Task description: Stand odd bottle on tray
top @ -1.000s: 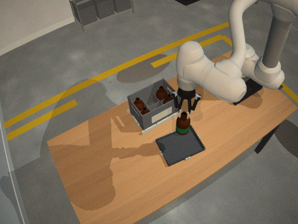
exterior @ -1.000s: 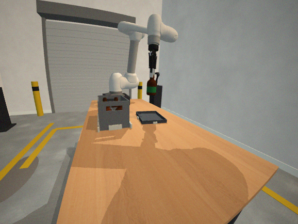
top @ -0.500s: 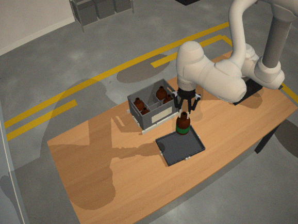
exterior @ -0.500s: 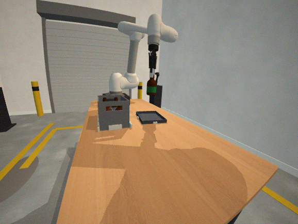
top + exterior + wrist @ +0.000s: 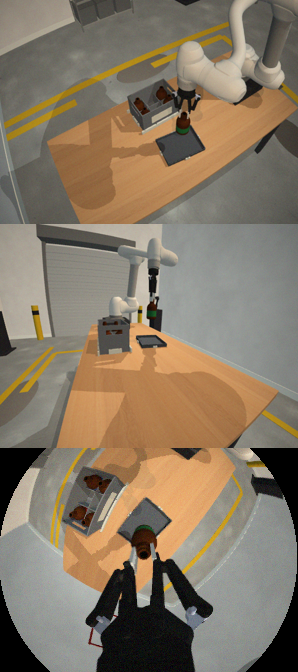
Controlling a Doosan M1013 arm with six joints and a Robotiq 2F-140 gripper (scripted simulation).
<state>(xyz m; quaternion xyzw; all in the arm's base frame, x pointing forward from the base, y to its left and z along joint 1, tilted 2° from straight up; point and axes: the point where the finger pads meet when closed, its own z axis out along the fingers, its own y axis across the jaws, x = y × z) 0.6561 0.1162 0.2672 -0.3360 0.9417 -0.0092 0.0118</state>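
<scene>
A long wooden table (image 5: 134, 180) runs diagonally from the lower left to the right edge of the top view, crossed by broad shadows. Over its upper right part bends the white arm (image 5: 214, 72), its base near the right end of the table and its wrist pointing straight down at centre frame. Left of the wrist, a grey crate (image 5: 144, 116) stands on the table, divided into compartments; four brown bottles (image 5: 161, 93) stand in it, two in the left compartments and two in the right. Just below and right of the crate lies a dark, shallow tray (image 5: 167, 157), flat on the wood and apart from the crate. The gripper (image 5: 184, 112) hangs from the wrist with its black fingers clamped on the neck of a fifth brown bottle with a green band (image 5: 183, 125) around its lower body. In the exterior view this bottle hangs upright, high in the air above the table and well clear of the tray (image 5: 144, 344), near the centre of the frame. In the wrist view the bottle's mouth sits between the fingers, with the tray directly beyond it.
</scene>
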